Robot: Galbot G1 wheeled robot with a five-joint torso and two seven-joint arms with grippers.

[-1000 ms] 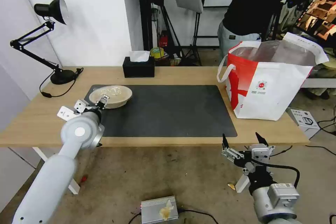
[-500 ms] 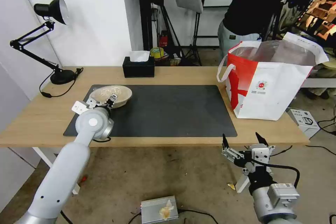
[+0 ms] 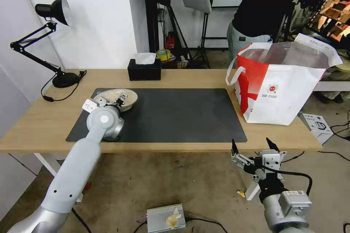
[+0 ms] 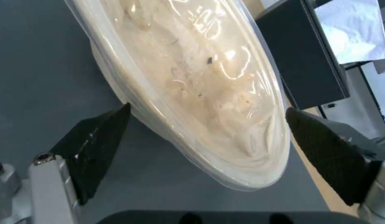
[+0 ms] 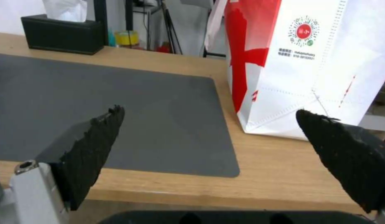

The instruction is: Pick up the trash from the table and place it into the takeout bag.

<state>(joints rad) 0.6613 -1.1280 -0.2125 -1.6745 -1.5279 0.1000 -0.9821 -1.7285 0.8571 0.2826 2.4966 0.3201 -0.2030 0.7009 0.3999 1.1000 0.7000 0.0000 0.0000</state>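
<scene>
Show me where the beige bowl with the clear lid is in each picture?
Head view: beige bowl on the mat's far left corner, at the left gripper.
Left wrist view: bowl between the open jaws.
Right wrist view: not in it.
Shared landmark: black tissue box.

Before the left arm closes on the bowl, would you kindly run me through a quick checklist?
1. Left tool open: ok.
2. Beige bowl between its fingers: ok, rim sits in the gap.
3. Clear lid seated on bowl: ok.
4. Fingers touching bowl: cannot tell.
5. Takeout bag upright, mouth open: ok.
6. Right tool parked open below the table edge, out of the way: ok.
</scene>
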